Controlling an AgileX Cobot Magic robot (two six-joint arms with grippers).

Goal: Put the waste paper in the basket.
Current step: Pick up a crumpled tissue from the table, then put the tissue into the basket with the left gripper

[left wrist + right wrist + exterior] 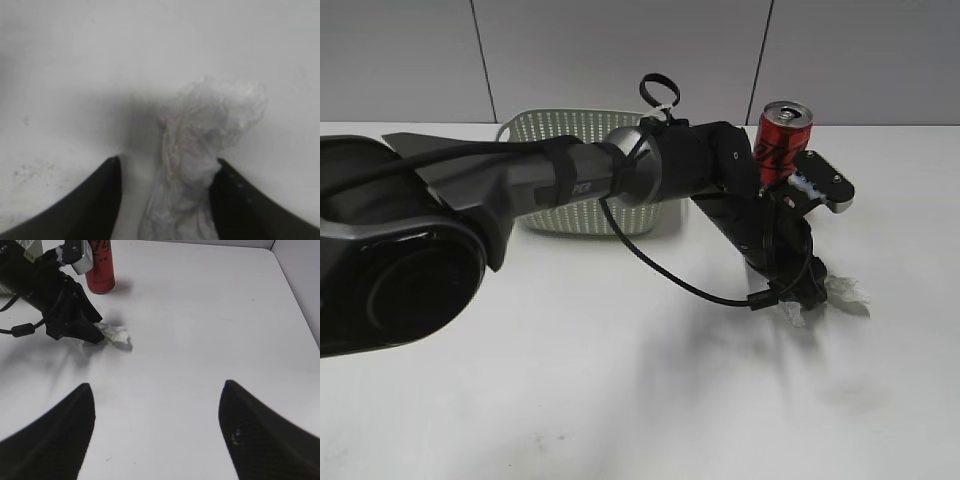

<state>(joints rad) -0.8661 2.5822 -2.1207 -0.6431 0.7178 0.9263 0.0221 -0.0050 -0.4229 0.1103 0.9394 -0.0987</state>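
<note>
One wad of white waste paper (847, 293) lies on the white table, right of centre. My left gripper (804, 297) reaches across to it and is down at the table. In the left wrist view the wad (215, 110) sits between the open jaws (168, 160). It touches the right finger and there is a gap at the left finger. The wad also shows in the right wrist view (116, 334). The green basket (535, 130) stands at the back, partly hidden by the left arm. My right gripper (156, 385) is open and empty above bare table. No other wads show.
A red can (782, 140) stands upright just behind the left gripper; it also shows in the right wrist view (100, 270). The left arm's cable (660, 265) loops over the table. The table's right edge meets a wall (300, 270).
</note>
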